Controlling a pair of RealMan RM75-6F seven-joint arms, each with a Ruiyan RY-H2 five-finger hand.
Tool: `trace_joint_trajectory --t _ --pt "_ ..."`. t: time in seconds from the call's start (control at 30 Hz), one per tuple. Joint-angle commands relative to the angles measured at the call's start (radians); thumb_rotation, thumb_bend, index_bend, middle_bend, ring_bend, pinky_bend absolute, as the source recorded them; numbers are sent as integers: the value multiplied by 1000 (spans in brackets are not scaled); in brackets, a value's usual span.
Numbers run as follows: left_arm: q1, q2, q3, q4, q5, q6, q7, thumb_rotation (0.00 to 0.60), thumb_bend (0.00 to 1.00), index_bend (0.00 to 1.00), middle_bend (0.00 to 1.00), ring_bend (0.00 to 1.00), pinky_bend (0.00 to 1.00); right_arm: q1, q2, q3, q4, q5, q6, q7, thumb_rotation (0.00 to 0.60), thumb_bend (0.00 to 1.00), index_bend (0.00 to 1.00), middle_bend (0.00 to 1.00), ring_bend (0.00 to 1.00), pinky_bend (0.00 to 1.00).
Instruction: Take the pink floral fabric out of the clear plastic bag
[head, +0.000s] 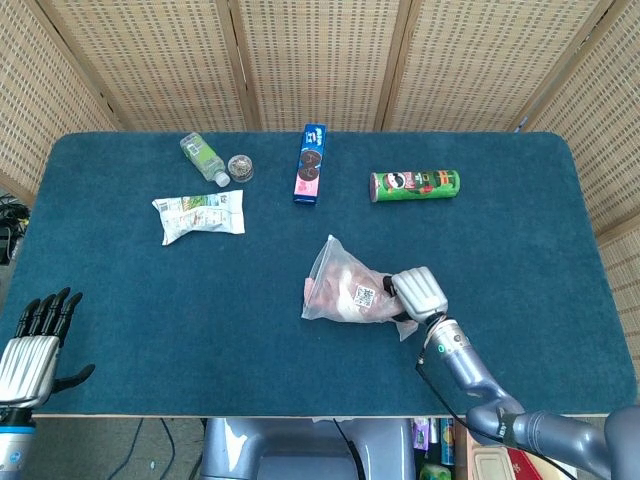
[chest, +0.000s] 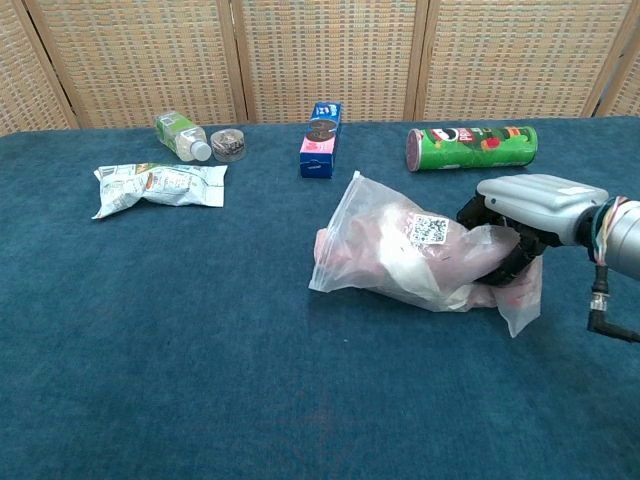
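The clear plastic bag (head: 345, 285) (chest: 400, 255) lies in the middle of the blue table, its right end bunched and raised. Pink fabric (head: 342, 290) (chest: 385, 250) shows through it, with a white QR label on top. My right hand (head: 418, 293) (chest: 520, 215) grips the bag's right end, fingers curled around the crumpled plastic and fabric. The bag's loose left corner sticks up. My left hand (head: 32, 345) hovers at the table's near left corner, fingers spread, holding nothing; the chest view does not show it.
Along the far side lie a small bottle (head: 203, 157) (chest: 180, 135), a round tin (head: 240, 167), a blue and pink box (head: 311, 163) (chest: 321, 138) and a green chip can (head: 415, 185) (chest: 472, 147). A crumpled snack pouch (head: 200, 214) (chest: 158, 186) lies left.
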Motion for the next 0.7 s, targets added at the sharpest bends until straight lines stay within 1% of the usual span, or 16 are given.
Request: trace_joint_trajectory --t 0.03,0.17,0.27,0.4,0.47,0.53,0.6,0.67,0.7 --pt "-3 -1 0 -1 -1 -3 0 600 182 0 0 0 0 -17 11 -29 16 -112 53 105 600 647 605 662 642 580" --pt "-16 -3 -10 0 -5 -15 -9 600 182 0 0 0 0 -11 18 -43 24 -205 89 189 600 647 605 662 643 580" --pt "-42 -5 -25 9 11 -32 -41 600 182 0 0 0 0 5 16 -45 25 -260 108 220 600 647 605 662 643 580" --pt "-93 12 -46 3 42 -76 -93 600 181 0 0 0 0 36 9 -22 1 -274 96 219 600 647 605 662 643 580" --pt "-134 30 -66 -18 45 -120 -107 600 182 10 0 0 0 58 2 2 -22 -263 80 209 600 647 605 662 642 580" --pt "-176 46 -87 -39 35 -168 -121 600 182 56 0 0 0 80 -10 31 -42 -246 65 202 600 646 605 662 642 580" --pt "-238 59 -125 -62 9 -239 -141 600 183 116 0 0 0 107 -36 66 -52 -230 59 194 600 647 605 662 643 580" --pt "-298 70 -161 -69 -41 -319 -149 600 183 173 0 0 0 129 -70 94 -35 -211 54 182 600 647 605 662 643 580" --pt "-314 73 -169 -71 -55 -340 -146 600 183 205 0 0 0 134 -81 100 -29 -205 53 179 600 647 605 662 643 580"
